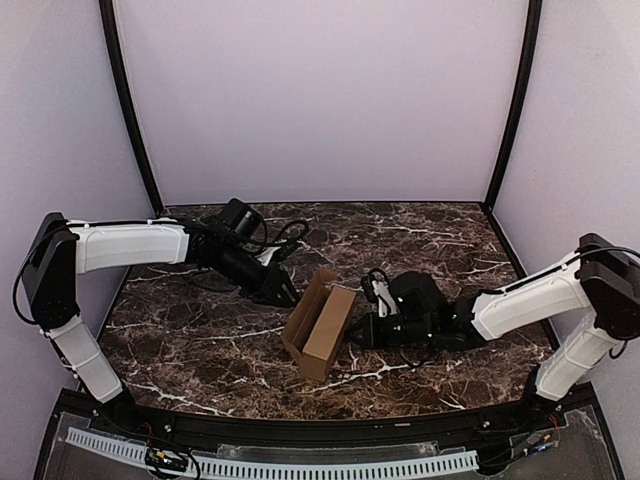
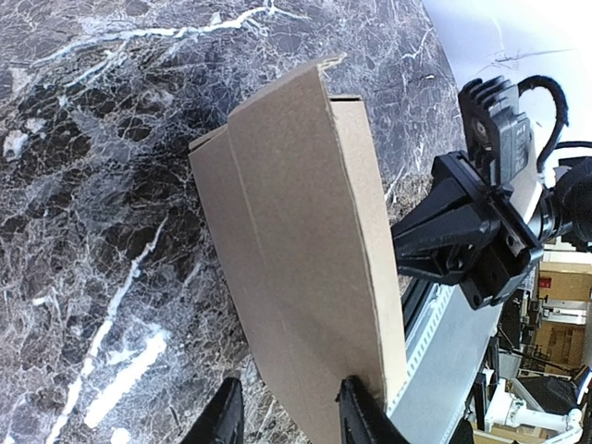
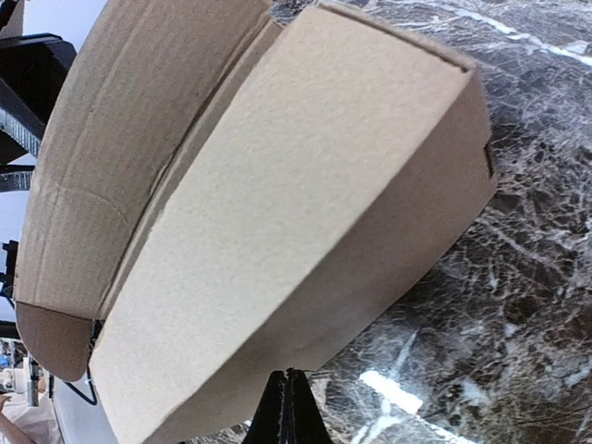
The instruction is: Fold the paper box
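The right gripper (image 1: 360,332) lies low on the counter (image 1: 200,340) at the box's right side. In its wrist view the fingers are drawn together into one thin dark point with nothing between them. The tip sits at or just beside the long side wall, and I cannot tell if it touches. The box (image 1: 322,325) stands mid-counter between the two arms as a long narrow carton, angled so that one end points toward the counter's front edge. Its side walls are raised and its floor is down, so I judge the main body to be formed. The end seen at the right of the right wrist view looks squared and closed, with a small slot at its edge. The top is not yet shut: a long panel on the left side stands upright above the open trough, and a rounded end tab hangs loose at the other end. Beyond the box, the left gripper (image 1: 283,293) reaches in from the far left with its fingers spread apart. That tall panel stands beyond their tips, and whether either finger presses on it cannot be made out. What is left, as I judge it, is to bring the panel over, tuck it in and seat the loose tab.
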`<state>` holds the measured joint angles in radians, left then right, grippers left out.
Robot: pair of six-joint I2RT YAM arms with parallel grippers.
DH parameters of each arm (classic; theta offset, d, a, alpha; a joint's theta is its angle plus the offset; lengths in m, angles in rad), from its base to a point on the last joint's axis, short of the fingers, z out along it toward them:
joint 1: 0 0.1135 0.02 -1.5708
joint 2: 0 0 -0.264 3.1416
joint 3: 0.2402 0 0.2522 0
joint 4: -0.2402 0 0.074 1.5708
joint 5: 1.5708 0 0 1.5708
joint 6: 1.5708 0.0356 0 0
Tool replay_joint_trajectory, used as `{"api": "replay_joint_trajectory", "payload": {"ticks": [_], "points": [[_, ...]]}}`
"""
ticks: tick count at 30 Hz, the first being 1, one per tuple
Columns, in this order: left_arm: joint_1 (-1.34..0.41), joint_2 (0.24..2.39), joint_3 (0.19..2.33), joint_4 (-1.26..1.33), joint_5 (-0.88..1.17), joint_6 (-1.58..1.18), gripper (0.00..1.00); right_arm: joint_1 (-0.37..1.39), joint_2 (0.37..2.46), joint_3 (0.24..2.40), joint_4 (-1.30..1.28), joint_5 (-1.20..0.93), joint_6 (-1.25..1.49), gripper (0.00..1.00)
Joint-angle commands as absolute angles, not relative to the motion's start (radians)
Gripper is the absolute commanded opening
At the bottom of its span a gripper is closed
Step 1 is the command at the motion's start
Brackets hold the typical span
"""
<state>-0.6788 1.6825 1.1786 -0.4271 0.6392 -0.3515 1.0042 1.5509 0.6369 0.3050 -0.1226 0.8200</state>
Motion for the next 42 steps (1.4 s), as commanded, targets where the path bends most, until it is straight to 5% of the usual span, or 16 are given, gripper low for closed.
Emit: {"api": "replay_joint_trajectory", "payload": {"ticks": [1,42], "points": [[-0.678,1.686,1.200,-0.464,0.677,-0.334,0.36,1.049,1.586,0.609,0.455,-0.092,0.937,0.00],[-0.696,1.768,1.145,-0.489,0.682,-0.272,0.35,1.112,1.776,0.804,0.497,-0.041,0.947,0.00]]}}
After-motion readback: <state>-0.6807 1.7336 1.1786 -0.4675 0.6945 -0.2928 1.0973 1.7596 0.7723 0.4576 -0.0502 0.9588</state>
